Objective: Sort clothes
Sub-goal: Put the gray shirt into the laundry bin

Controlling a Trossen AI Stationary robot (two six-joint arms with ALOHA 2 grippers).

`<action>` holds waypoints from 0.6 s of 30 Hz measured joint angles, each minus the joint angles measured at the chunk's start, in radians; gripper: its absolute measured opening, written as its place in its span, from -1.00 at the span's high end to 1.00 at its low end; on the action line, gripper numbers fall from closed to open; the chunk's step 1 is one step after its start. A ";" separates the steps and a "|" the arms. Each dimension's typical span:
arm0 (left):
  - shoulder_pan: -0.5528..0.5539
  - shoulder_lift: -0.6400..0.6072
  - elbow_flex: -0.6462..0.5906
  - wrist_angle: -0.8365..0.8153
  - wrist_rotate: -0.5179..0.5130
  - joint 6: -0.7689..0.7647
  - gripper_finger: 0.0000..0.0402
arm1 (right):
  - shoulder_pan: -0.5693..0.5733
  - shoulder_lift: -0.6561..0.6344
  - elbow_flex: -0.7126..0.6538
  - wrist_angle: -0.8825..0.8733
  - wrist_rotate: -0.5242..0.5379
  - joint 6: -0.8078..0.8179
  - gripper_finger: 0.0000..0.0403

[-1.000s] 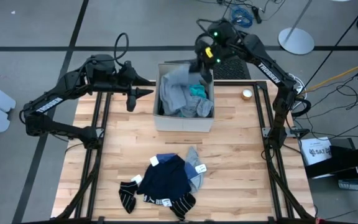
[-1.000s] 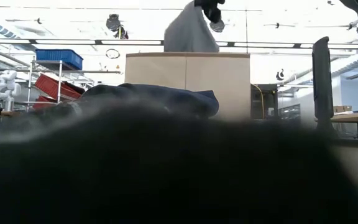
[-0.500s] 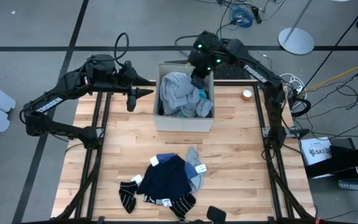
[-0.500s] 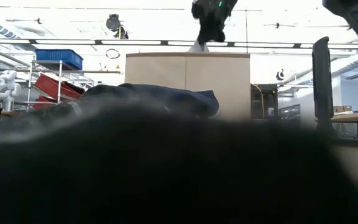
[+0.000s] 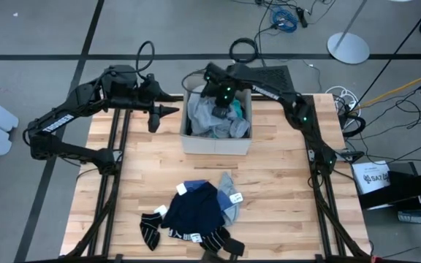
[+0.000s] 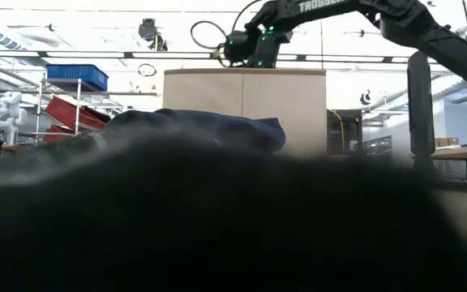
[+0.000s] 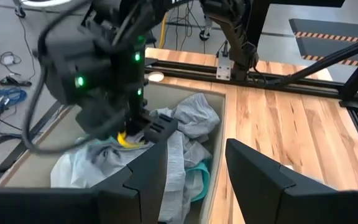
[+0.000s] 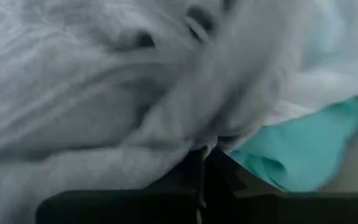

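Inside the beige box (image 5: 217, 139) the right gripper (image 5: 220, 108) presses its fingers, fully shut, into the grey top (image 5: 203, 115); dark clothes (image 5: 196, 212) remain unsorted on the counter (image 5: 283, 190); the left gripper (image 5: 168, 109) waits, fingers parted.

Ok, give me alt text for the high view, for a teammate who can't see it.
Overhead: the right end effector reaches down into the beige fabric box onto the grey top, beside a turquoise shirt. The left end effector hangs left of the box, and a navy piece and striped socks lie near the table's front edge.

a dark blurred mass (image 6: 217, 219) hides most of the low view's table.
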 joint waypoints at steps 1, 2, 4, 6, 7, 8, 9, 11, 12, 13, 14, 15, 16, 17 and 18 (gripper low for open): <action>0.000 0.000 0.000 -0.004 0.000 0.000 0.14 | 0.004 0.011 0.000 0.000 0.000 0.001 1.00; 0.000 0.000 0.000 -0.005 0.000 0.000 0.14 | 0.007 0.023 0.000 0.000 0.000 0.004 1.00; 0.000 0.000 0.000 -0.004 0.000 0.000 0.14 | 0.008 0.043 0.000 -0.001 0.000 0.012 1.00; 0.000 0.000 0.000 -0.004 0.000 0.000 0.14 | 0.008 0.063 0.000 0.000 0.000 0.035 1.00; 0.000 0.000 0.000 -0.004 0.000 0.000 0.14 | 0.007 0.071 0.000 -0.002 0.000 0.050 1.00; 0.000 0.000 0.000 -0.004 0.000 0.000 0.14 | 0.006 0.081 0.000 -0.003 0.000 0.064 1.00; 0.000 0.000 0.000 -0.004 0.000 0.000 0.14 | 0.006 0.089 0.001 -0.003 0.000 0.074 1.00; 0.000 0.000 0.000 -0.003 0.000 0.000 0.14 | 0.003 0.108 0.001 -0.005 -0.001 0.093 1.00; 0.000 0.000 0.000 -0.003 0.000 0.000 0.14 | 0.003 0.119 0.002 -0.006 -0.002 0.101 1.00; 0.000 0.000 0.000 -0.003 0.000 0.000 0.14 | 0.002 0.130 0.002 -0.008 -0.002 0.109 1.00; 0.000 0.000 0.000 -0.003 0.000 0.000 0.14 | 0.002 0.142 0.002 -0.008 -0.002 0.111 1.00; 0.000 0.000 0.000 -0.003 0.000 0.000 0.14 | 0.002 0.153 0.002 -0.009 -0.003 0.111 1.00; 0.000 0.000 0.000 -0.003 0.000 0.000 0.14 | 0.004 0.165 0.002 -0.009 -0.003 0.111 1.00; 0.000 0.000 0.000 -0.003 0.000 0.000 0.14 | 0.005 0.174 0.002 -0.009 -0.003 0.110 1.00; 0.000 0.000 0.000 -0.003 0.000 0.000 0.14 | 0.005 0.182 0.003 -0.009 -0.003 0.108 1.00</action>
